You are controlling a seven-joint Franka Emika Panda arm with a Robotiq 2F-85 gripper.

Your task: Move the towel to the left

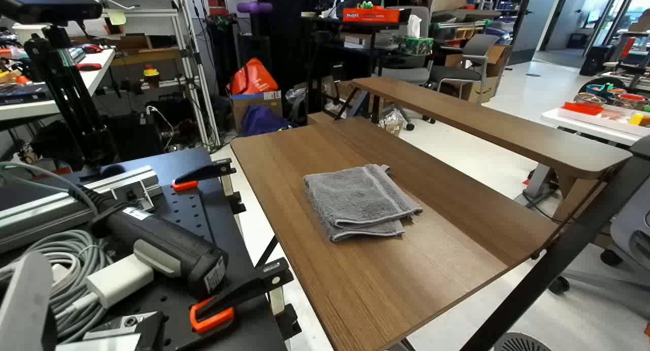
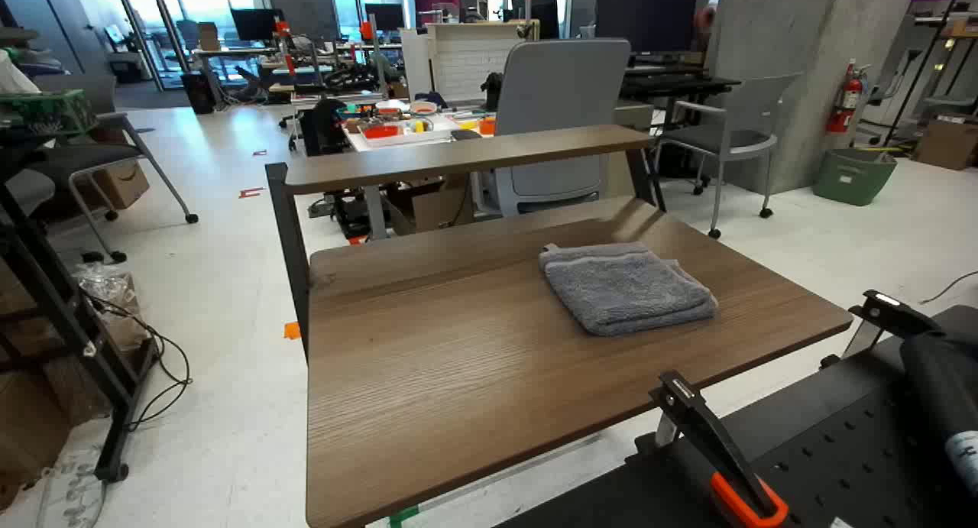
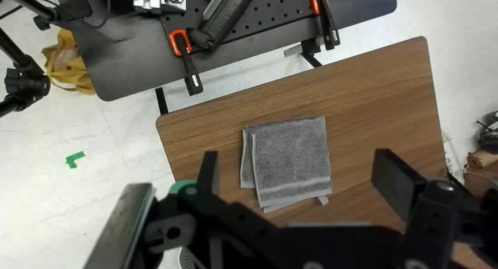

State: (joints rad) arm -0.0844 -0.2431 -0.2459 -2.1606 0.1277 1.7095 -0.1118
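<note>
Well below parted jaws, towel (image 3: 292, 162).

In both exterior views the camera stands near the wooden table (image 1: 401, 275) and looks slantwise down across it, from opposite ends. The wrist view faces almost straight down from above it; all three share its middle.

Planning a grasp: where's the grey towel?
The grey towel lies on the wooden desk, right of centre in an exterior view, in front of the raised shelf; in the wrist view, the open gripper frames it.
</note>
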